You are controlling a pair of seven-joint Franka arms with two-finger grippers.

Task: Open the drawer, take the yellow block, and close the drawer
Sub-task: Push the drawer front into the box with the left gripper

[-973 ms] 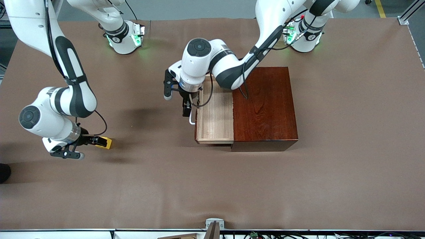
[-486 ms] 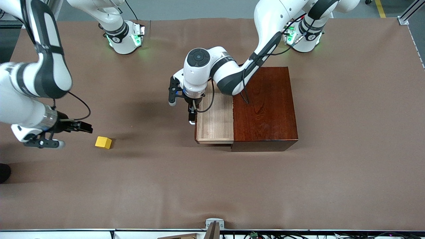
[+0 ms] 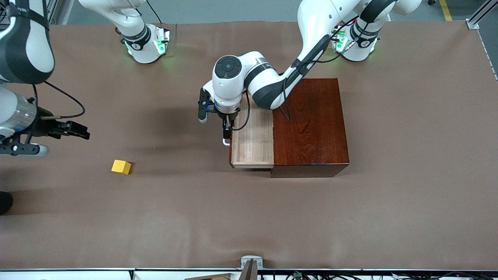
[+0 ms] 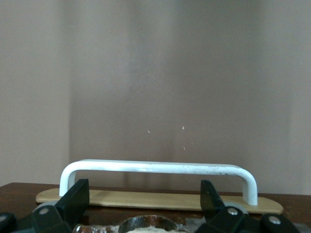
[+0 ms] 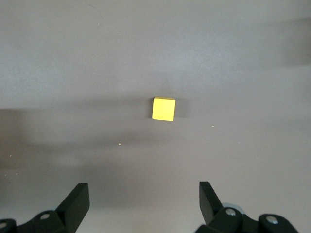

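My right hand (image 3: 74, 130) is up in the air over the brown table (image 3: 249, 217) at my right arm's end, fingers (image 5: 77, 201) spread wide, nothing held. The small bright yellow cube (image 3: 121, 167) sits flat on the table, released, well apart from that hand and below it; the right wrist view shows it (image 5: 164, 108) ahead of the spread fingertips, touching nothing.

My left hand (image 3: 225, 134) is down at the front of the light-wood drawer tray (image 3: 253, 138), right at its white U-shaped bar handle (image 4: 158, 170). Left wrist view: the two black fingers (image 4: 75, 199) stand wide apart, one near each end of the handle, not clamped on it. Whether a fingertip touches the bar, can't tell.

Drawer is pulled out of the glossy dark reddish-brown wooden box (image 3: 311, 124), toward my right arm's end of the table; tray interior looks bare wood. The yellow cube is outside the drawer, well apart from my left hand and from the box.
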